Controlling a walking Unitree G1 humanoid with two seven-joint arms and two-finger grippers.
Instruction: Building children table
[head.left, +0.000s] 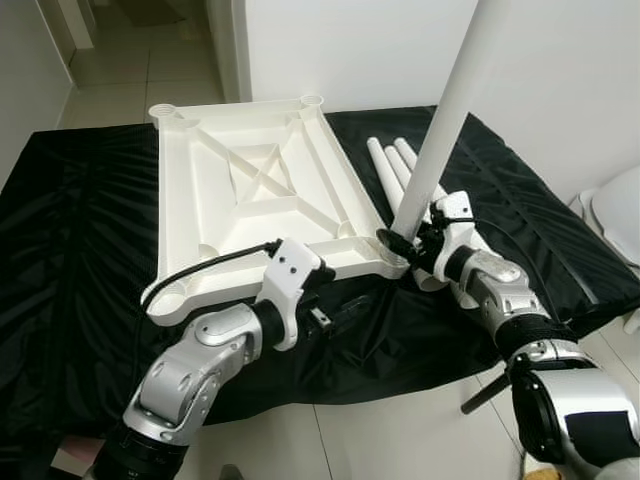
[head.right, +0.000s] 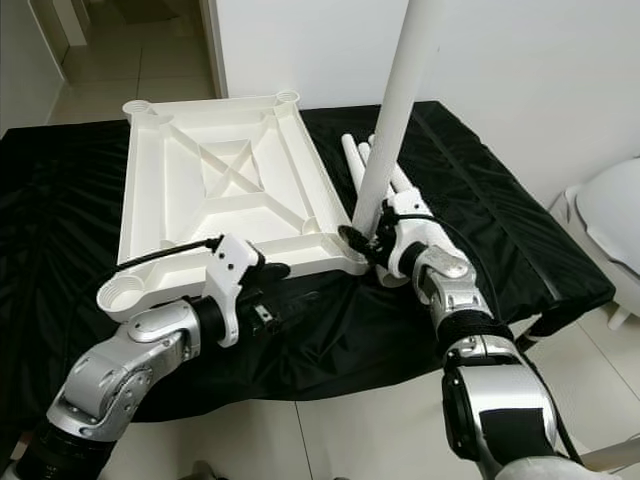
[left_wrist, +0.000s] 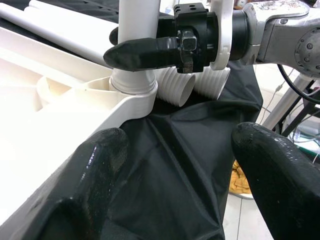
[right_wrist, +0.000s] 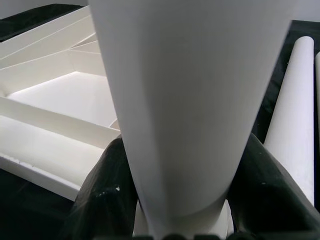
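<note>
Two grippers work at the near edge of a white tabletop (head.left: 250, 190), which lies upside down on a black cloth (head.left: 80, 230). The left gripper (head.left: 335, 312) hovers just off that near edge, fingers (left_wrist: 95, 170) spread over the cloth. At the near right corner socket (left_wrist: 131, 90) a white leg (head.left: 450, 110) stands upright, clamped by the right gripper (head.left: 405, 240). Spare legs (head.left: 395, 165) lie just beyond, to the right.
</note>
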